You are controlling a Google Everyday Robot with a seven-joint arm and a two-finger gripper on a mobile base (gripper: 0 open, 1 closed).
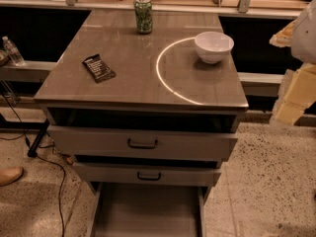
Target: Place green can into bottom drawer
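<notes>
My jaws are spread; my cream-coloured gripper [282, 34] hangs right of the round white bowl [213, 46]. One small green mottled drink can [143, 15], silver-topped, stands upright behind and left of that bowl, its label unreadable. One open grey metal bottom drawer [148, 211] lies below the bowl, under two upper drawers [143, 143]. One black wrapper [98, 68] lies left of the bowl.

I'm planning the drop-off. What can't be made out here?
- Claw: partly cut off by the right edge.
- Bottom drawer: front end cut off by the lower edge.
- Green can: label too small to read.
- Upper drawers: insides in shadow, contents unseen.
</notes>
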